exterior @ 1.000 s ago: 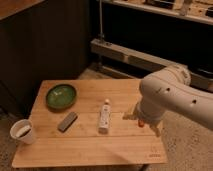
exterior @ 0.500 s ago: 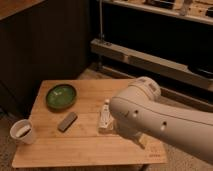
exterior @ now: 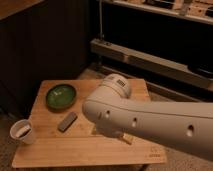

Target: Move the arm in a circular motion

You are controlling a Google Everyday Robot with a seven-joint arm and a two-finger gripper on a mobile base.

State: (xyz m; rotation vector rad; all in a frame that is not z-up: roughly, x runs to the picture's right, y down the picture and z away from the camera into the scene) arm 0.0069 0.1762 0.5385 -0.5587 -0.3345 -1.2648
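Note:
The arm (exterior: 150,122) is a thick cream-white tube with small dark holes. It reaches in from the right edge and ends at a rounded joint (exterior: 116,89) over the middle of the wooden table (exterior: 55,150). It covers the table's right half. Only a small pale part of the gripper (exterior: 124,138) shows under the arm, high over the tabletop.
A green bowl (exterior: 61,96) sits on the table's back left, a dark grey block (exterior: 67,121) lies in front of it, and a white cup (exterior: 22,132) stands at the front left corner. A metal shelf rack (exterior: 150,57) runs behind the table, with dark wall panels to the left.
The arm has swung left and toward the camera, growing much larger in view. It now hides the white bottle that lay at the table's middle.

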